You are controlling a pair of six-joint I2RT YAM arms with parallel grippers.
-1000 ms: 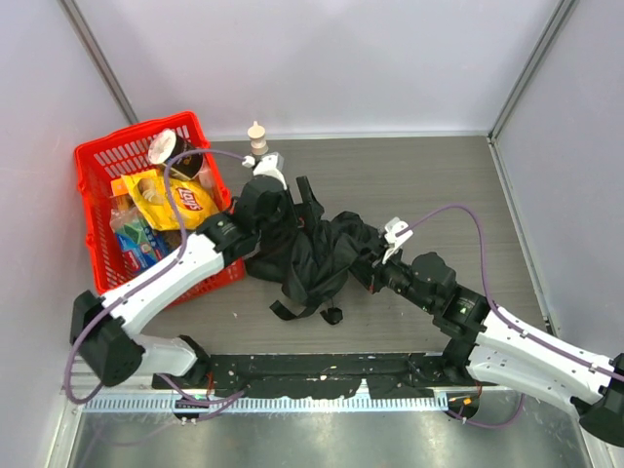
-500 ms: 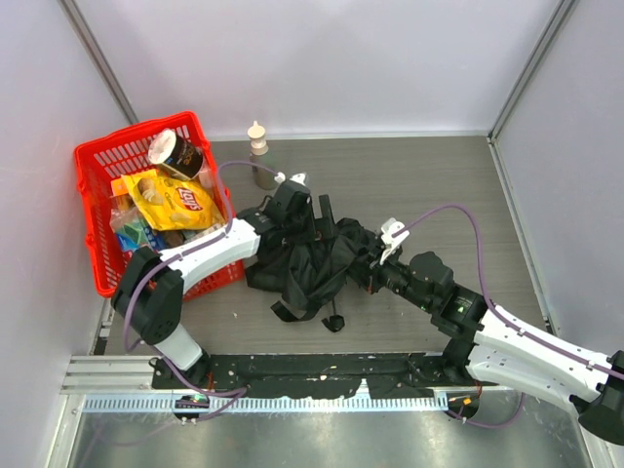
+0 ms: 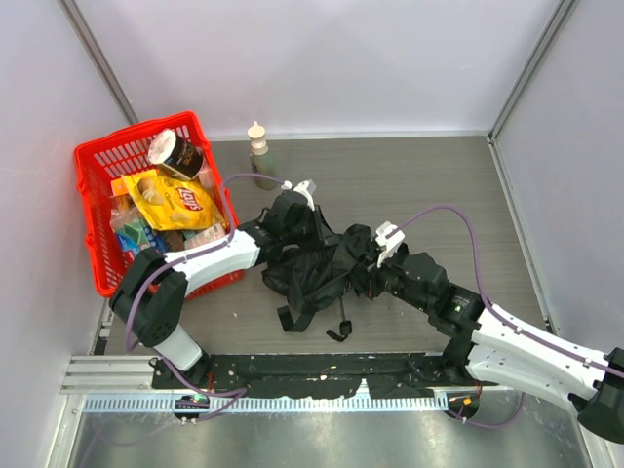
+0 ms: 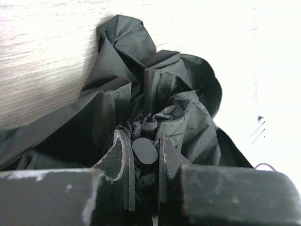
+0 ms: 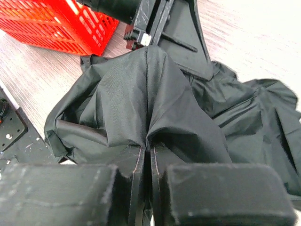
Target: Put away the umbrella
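Umbrella point(image 3: 327, 265) bunched mid-table, gripped from both sides.
Your left gripper point(image 4: 143, 141) sits narrow around a small round black cap point(image 4: 144, 151) buried in the cloth, and your right gripper point(image 5: 146, 151) pinches a fold of canopy. Bring the two grips together evenly and low, so the slack gathers rather than spills. The charcoal fabric lies limp and crumpled just right of the red basket point(image 3: 94, 156), with a strap point(image 3: 289, 316) trailing on the near side.

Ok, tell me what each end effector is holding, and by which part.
Both hold the black compact fabric umbrella: the left end effector grips its small round black knob amid the cloth, the right end effector pinches a fold of canopy.
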